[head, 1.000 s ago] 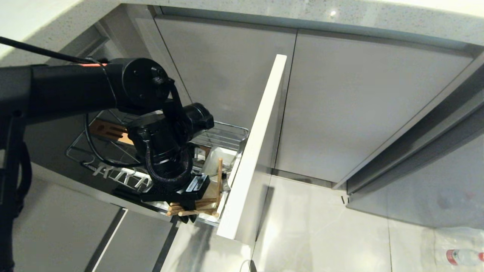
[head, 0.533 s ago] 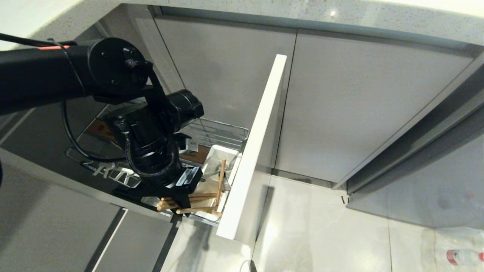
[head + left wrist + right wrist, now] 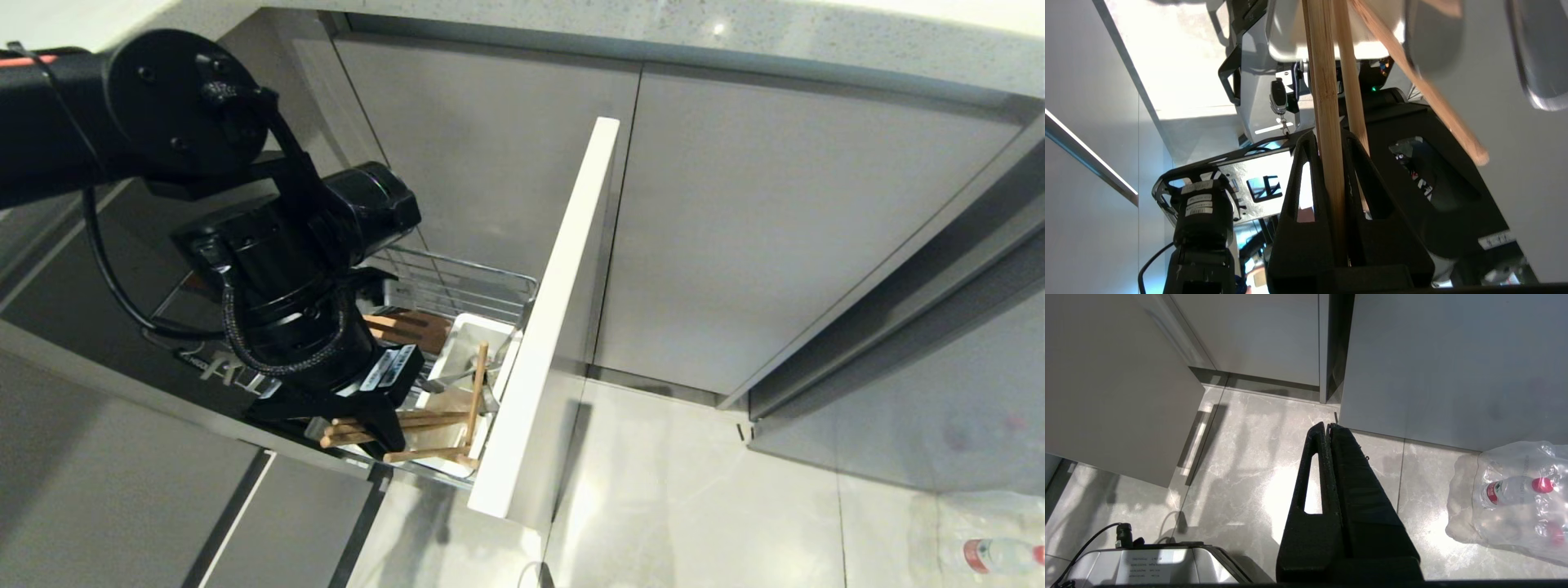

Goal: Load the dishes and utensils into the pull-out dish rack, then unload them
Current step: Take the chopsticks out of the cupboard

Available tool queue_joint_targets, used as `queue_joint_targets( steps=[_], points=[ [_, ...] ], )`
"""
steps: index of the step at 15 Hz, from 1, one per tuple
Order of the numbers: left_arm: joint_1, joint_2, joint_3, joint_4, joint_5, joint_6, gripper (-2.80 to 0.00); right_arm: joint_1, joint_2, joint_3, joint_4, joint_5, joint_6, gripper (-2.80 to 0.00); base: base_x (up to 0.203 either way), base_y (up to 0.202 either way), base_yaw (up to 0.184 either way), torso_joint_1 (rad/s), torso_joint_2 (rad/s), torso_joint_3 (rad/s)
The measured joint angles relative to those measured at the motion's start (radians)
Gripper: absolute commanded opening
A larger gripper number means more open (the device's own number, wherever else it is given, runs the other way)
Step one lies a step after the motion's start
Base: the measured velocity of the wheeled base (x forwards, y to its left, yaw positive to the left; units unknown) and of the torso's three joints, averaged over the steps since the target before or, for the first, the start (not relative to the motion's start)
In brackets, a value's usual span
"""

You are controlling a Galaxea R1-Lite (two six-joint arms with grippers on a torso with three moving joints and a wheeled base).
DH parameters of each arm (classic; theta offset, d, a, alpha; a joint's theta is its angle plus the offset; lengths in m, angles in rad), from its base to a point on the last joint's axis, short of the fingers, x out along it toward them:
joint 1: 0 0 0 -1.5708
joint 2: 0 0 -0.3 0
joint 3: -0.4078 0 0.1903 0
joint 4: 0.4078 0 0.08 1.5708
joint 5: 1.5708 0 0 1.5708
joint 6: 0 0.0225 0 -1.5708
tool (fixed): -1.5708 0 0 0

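Reaching down over the pull-out dish rack (image 3: 457, 290), the left gripper (image 3: 371, 425) is clamped on a pair of chopsticks (image 3: 424, 420), its black fingers (image 3: 1306, 196) pressed against the wood on both sides. In the head view the sticks lie nearly level above the front end of the rack, just beside the white cabinet front (image 3: 555, 318). Another wooden stick (image 3: 475, 392) stands upright in the white utensil caddy (image 3: 473, 331), and what looks like the silver fork (image 3: 457, 377) leans there too, though it is partly hidden. Behind the caddy the slotted wooden strip (image 3: 408, 327) shows through the chrome wires. The right gripper (image 3: 1329, 430) hangs apart over the tiled floor (image 3: 1241, 465), jaws pressed together and empty, near a plastic-wrapped pack of water bottles (image 3: 1515, 494).
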Motion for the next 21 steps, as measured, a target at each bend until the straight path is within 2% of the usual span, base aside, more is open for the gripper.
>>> queue_joint_targets(
  steps=[9,21],
  points=[
    [-0.042,-0.122,0.002,0.043,0.014,-0.001,-2.8,0.0,0.0,0.0,0.0,0.0,0.0,-2.8,0.0,0.0,0.0,0.0,0.0,0.0],
    [-0.107,-0.266,0.001,0.046,0.075,-0.002,-2.8,0.0,0.0,0.0,0.0,0.0,0.0,-2.8,0.0,0.0,0.0,0.0,0.0,0.0]
  ],
)
